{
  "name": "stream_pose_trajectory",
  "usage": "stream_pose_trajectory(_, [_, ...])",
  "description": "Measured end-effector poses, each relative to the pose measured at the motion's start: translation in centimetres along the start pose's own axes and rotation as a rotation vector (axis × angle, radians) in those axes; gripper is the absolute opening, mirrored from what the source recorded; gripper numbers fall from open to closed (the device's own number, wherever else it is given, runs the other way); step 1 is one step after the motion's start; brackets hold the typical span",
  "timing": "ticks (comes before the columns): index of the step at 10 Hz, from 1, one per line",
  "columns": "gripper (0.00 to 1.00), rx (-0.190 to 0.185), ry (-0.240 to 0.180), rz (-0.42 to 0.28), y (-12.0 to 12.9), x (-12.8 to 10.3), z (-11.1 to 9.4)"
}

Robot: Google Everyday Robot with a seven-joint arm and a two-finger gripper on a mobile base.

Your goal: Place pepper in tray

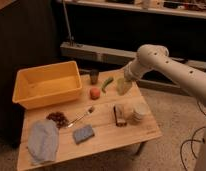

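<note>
The pepper (106,82) is a small, curved, dark green chili lying on the wooden table (106,137), near its rear middle. The tray (46,85) is a large yellow-orange bin on the table's left rear, and nothing shows inside it. My gripper (125,80) is at the end of the white arm (161,62), which reaches in from the right. It hangs just to the right of the pepper. The pepper lies on the table, apart from the gripper.
A dark cup (94,76) and a round red-orange fruit (95,93) sit between the pepper and the tray. Nearer the front are a fork (83,116), a dark cluster (58,119), a blue sponge (83,133), a grey-blue cloth (42,140), a small box (119,115) and a white jar (140,112).
</note>
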Motion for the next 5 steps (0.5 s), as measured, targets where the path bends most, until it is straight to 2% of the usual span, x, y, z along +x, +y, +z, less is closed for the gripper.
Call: stream_pose_trajectory(5, [0.8,-0.001,0.0,0.0,0.03,0.01,0.09])
